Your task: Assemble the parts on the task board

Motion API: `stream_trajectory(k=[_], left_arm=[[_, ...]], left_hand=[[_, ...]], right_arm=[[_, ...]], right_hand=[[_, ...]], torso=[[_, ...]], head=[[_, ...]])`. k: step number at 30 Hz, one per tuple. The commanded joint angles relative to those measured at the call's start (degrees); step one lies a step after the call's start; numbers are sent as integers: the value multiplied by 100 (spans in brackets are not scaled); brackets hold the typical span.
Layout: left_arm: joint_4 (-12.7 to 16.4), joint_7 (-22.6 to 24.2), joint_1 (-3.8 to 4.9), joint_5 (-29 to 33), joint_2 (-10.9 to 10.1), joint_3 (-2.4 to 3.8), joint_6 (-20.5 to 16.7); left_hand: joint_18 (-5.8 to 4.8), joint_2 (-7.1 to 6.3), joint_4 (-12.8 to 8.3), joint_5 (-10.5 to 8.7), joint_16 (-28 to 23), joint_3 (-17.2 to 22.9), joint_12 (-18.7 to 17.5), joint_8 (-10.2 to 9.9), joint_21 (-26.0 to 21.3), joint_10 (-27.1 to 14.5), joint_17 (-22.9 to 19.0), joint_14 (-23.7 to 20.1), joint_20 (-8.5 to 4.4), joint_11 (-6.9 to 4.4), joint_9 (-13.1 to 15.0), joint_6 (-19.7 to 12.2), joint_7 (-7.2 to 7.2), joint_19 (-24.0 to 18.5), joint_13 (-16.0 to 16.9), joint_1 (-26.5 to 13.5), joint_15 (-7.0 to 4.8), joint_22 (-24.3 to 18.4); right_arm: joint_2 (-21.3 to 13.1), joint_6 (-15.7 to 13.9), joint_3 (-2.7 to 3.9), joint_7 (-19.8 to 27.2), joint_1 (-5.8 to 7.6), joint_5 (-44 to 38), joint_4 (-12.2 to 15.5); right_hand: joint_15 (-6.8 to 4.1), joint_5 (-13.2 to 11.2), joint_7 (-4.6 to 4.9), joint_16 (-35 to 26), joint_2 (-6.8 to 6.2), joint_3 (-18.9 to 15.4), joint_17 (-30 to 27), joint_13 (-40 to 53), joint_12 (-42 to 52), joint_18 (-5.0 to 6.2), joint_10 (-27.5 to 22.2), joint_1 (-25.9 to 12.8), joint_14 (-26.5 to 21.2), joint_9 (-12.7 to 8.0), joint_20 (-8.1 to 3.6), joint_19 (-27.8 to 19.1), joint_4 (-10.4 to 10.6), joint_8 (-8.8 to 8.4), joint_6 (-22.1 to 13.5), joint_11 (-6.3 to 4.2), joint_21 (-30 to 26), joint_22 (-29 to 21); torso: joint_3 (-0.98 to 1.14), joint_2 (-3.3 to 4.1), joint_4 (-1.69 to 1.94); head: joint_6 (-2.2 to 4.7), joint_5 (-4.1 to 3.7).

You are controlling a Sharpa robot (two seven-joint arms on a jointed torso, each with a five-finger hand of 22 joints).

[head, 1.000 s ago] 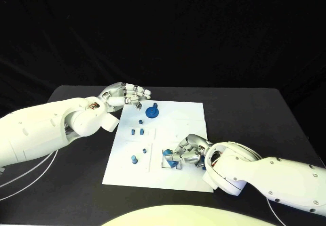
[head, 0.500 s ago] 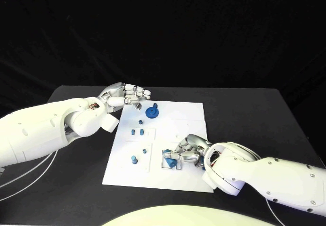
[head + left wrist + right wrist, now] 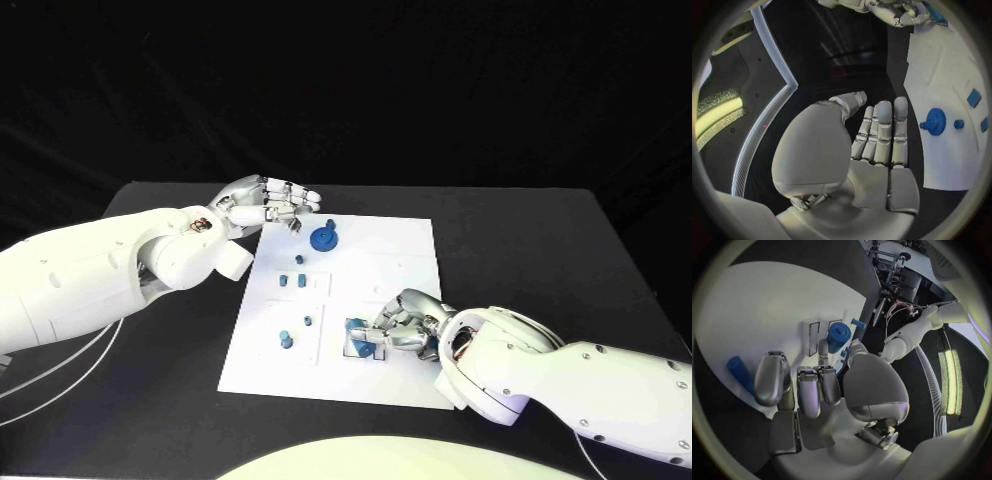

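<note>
While its silver fingers curl down over a blue cylindrical part [image 3: 366, 347] at the white flat task board's [image 3: 389, 250] five o'clock corner, the right hand [image 3: 400, 325] touches it; a firm hold cannot be told. At eleven o'clock, the left hand [image 3: 268, 203] hovers empty, fingers loosely apart, beside a blue round knobbed disc [image 3: 325, 238] on the white board.

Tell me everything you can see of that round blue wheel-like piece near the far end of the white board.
The round blue piece is a flat disc with a raised hub in its middle, plastic by its look. It lies flat on the white task board near its far edge. Nothing touches it; the left robot hand hangs beside it, fingers apart.
</note>
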Motion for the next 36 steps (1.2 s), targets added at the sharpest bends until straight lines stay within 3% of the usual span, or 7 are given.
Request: stream_trajectory(k=[1, 8, 18, 24, 30, 36], left_arm=[[6, 39, 1, 35, 0, 3, 84], [5, 42, 1, 35, -5, 3, 86], [-6, 42, 1, 35, 2, 3, 90], [-23, 43, 1, 35, 17, 3, 90], [-29, 41, 0, 35, 21, 3, 90], [-31, 39, 0, 35, 15, 3, 89]], left_hand=[[83, 25, -29, 31, 39, -1, 35, 24, -19, -51, -8, -36, 26, 3, -7, -36, -9, -16, 6, -24, 5, 1], [83, 28, -31, 31, 41, 2, 38, 25, -19, -54, -10, -37, 26, 4, -7, -37, -9, -16, 6, -23, 5, 2], [83, 28, -31, 31, 41, 2, 38, 25, -19, -54, -10, -37, 26, 4, -7, -37, -9, -16, 6, -23, 5, 2], [83, 33, -36, 32, 43, 8, 47, 27, -18, -59, -14, -40, 27, 4, -8, -39, -10, -18, 7, -19, 5, 3], [83, 33, -36, 32, 43, 8, 47, 27, -18, -59, -14, -40, 27, 4, -8, -39, -10, -18, 7, -19, 5, 3], [83, 33, -36, 32, 43, 8, 47, 27, -18, -59, -14, -40, 27, 4, -8, -39, -10, -18, 7, -19, 5, 3]], right_arm=[[-73, 40, -1, 51, -12, -122, 100], [-200, 72, -1, 58, -15, -126, 233], [-154, 151, -1, 80, -22, -56, 266], [-29, 199, -3, 143, -23, 21, 218], [-21, 214, -10, 168, -28, 5, 192], [-59, 279, -16, 155, -39, -83, 188]], right_hand=[[-28, 30, 0, -19, 76, -7, 1198, 909, -16, -75, 159, 13, 522, 2, -33, 108, -9, 23, -44, -11, 6, 1025], [-28, 28, -2, -16, 99, -2, 1205, 914, -11, -77, 163, 28, 523, 3, -33, 111, -11, 28, -42, -13, 18, 1028], [-31, 23, -7, -12, 175, 10, 1217, 921, -4, -79, 170, 92, 526, 4, -35, 115, -17, 39, -40, -17, 32, 1032], [-34, 20, -10, -10, 244, 15, 1223, 927, 0, -79, 176, 166, 528, 2, -37, 117, -23, 46, -42, -20, 36, 1033], [-36, 18, -12, -10, 284, 14, 1224, 925, -4, -78, 175, 255, 528, -1, -39, 115, -29, 49, -48, -22, 27, 1031], [-42, 25, -18, -9, 270, 35, 1230, 931, -9, -81, 178, 836, 529, -30, -45, 119, -45, 47, -64, -28, 43, 1035]], torso=[[1, -1, -1], [0, 0, -18], [2, -5, 32], [6, -13, -6], [-5, -6, -6], [1, 1, 9]], head=[[-2, 14], [-2, 31], [-8, 15], [-6, 27], [14, 5], [20, 3]])
